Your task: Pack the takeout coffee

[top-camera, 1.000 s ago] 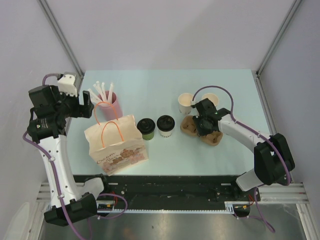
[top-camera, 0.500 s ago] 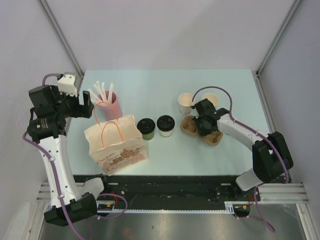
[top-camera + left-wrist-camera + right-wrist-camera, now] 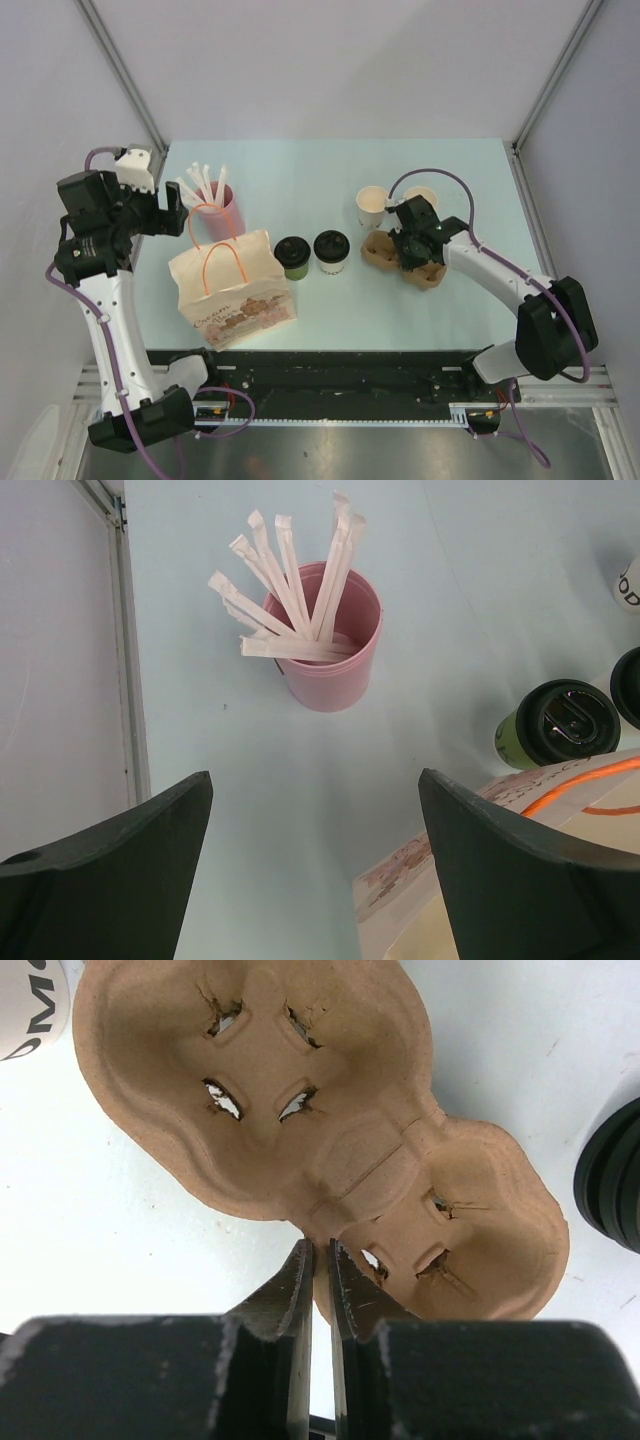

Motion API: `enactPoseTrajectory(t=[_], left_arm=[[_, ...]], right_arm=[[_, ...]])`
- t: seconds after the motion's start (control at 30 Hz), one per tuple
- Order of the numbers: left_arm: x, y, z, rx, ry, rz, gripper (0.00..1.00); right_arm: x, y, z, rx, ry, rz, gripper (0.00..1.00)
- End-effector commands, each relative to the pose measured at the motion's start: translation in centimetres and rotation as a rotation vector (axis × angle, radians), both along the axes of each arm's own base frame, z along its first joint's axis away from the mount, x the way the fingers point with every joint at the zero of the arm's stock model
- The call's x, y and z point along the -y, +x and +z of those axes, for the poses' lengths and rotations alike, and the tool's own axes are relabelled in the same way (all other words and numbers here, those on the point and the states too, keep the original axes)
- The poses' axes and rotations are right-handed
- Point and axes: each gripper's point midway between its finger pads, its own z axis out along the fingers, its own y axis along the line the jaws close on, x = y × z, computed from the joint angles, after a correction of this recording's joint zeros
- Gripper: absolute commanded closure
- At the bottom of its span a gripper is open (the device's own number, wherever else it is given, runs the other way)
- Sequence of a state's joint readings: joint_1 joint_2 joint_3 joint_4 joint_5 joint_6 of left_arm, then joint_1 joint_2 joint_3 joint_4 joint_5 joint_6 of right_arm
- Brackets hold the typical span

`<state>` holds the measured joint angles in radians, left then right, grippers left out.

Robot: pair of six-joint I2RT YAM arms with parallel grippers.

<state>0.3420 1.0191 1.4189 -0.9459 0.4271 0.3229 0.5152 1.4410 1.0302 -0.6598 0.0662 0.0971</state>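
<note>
bench [image 3: 300,170]: lidded green cup [image 3: 292,256] just beside lidded white cup [image 3: 331,251], both upright | paper bag [image 3: 232,288] left of them | right claw [image 3: 405,255] down on pulp tray [image 3: 430,276], seemingly pinching its edge

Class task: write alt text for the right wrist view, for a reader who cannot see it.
The right gripper, fingers closed to a narrow slit, appears to pinch the near rim of a brown pulp two-cup tray at its waist. The tray lies on a pale table, with part of a white cup at upper left.
</note>
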Motion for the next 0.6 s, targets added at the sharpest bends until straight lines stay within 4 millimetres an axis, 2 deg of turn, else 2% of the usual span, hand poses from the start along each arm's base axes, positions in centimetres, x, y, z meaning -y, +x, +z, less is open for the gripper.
enactPoseTrajectory(t=[0.0,0.13,0.23,0.27,0.3,0.37,0.4,0.47,0.5,0.57], left_arm=[[0.5,-0.3,1.0,0.054,0.049,-0.068,0.1],[0.5,-0.3,1.0,0.055,0.05,-0.067,0.1],[0.5,-0.4,1.0,0.056,0.055,-0.066,0.1],[0.4,-0.4,1.1,0.057,0.057,-0.064,0.1],[0.5,-0.4,1.2,0.06,0.056,-0.065,0.1],[0.6,-0.4,1.2,0.061,0.05,-0.069,0.1],[0.6,-0.3,1.2,0.059,0.044,-0.069,0.1],[0.7,-0.4,1.2,0.061,0.045,-0.071,0.1],[0.7,-0.4,1.1,0.059,0.044,-0.071,0.1],[0.8,-0.3,1.1,0.058,0.039,-0.074,0.1]], right_arm=[[0.4,1.2,2.8,0.109,0.017,-0.048,1.0],[0.6,1.3,4.1,0.174,-0.006,-0.089,1.0],[-0.9,0.5,5.9,0.245,0.015,-0.06,1.0],[-0.4,0.8,5.9,0.25,0.027,-0.077,1.0],[0.7,0.5,4.1,0.217,0.018,-0.096,1.0],[1.8,0.9,2.5,0.155,0.053,-0.153,1.0],[1.6,0.7,2.4,0.143,0.044,-0.148,1.0],[0.8,0.1,3.4,0.192,0.016,-0.115,1.0],[-0.2,-0.3,4.5,0.233,0.036,-0.08,1.0],[0.2,-0.3,5.4,0.26,0.036,-0.091,1.0]])
